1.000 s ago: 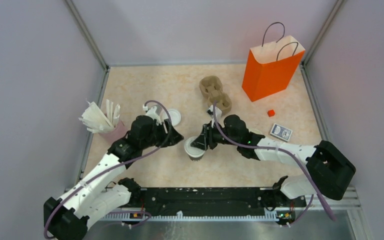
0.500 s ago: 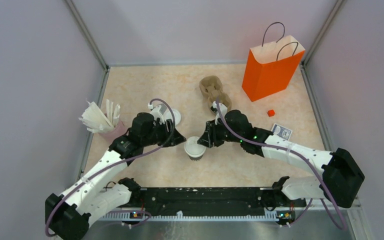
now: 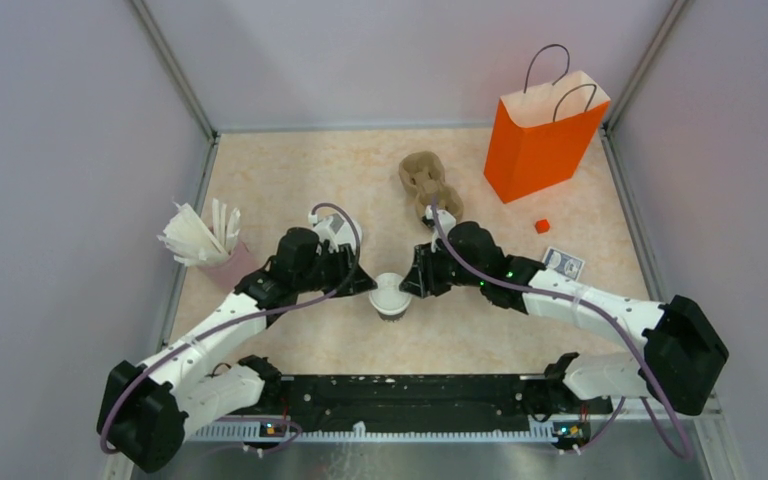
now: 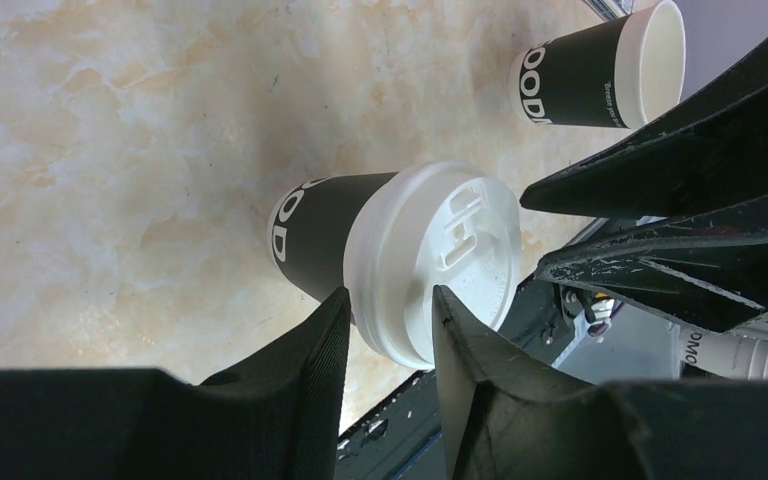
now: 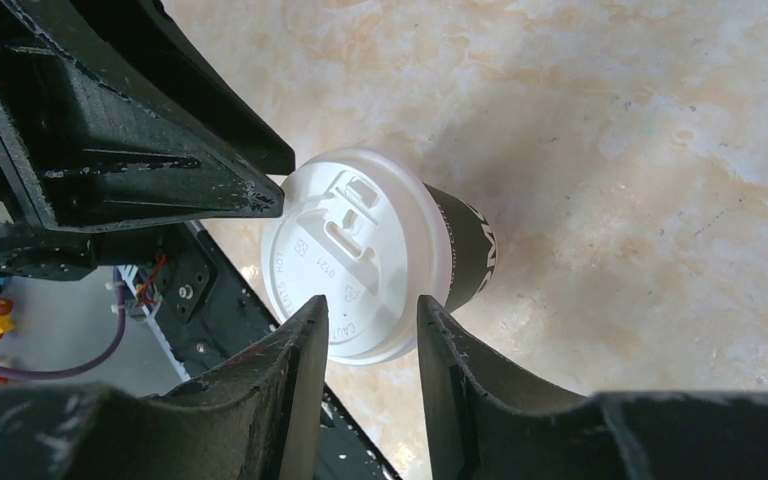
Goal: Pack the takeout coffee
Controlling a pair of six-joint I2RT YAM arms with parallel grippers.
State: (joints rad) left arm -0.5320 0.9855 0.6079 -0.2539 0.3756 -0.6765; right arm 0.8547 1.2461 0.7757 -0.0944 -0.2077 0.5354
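The takeout coffee, a dark paper cup with a white lid, stands upright mid-table between both arms. My left gripper reaches it from the left and my right gripper from the right. In the left wrist view the lid fills the gap of the left gripper; one finger lies against the cup just under the rim, the other across the lid's top. In the right wrist view the right gripper straddles the lid's edge the same way. Both are still part open at the lid's rim.
A second, lidless dark cup stands by the right arm. The brown pulp tray and the orange bag are at the back right. A pink holder of white sticks is at the left; a card pack and red cube at the right.
My left gripper has moved right onto the cup and its jaws have narrowed. The right arm drew back a little to the right half a second ago and has barely moved since.
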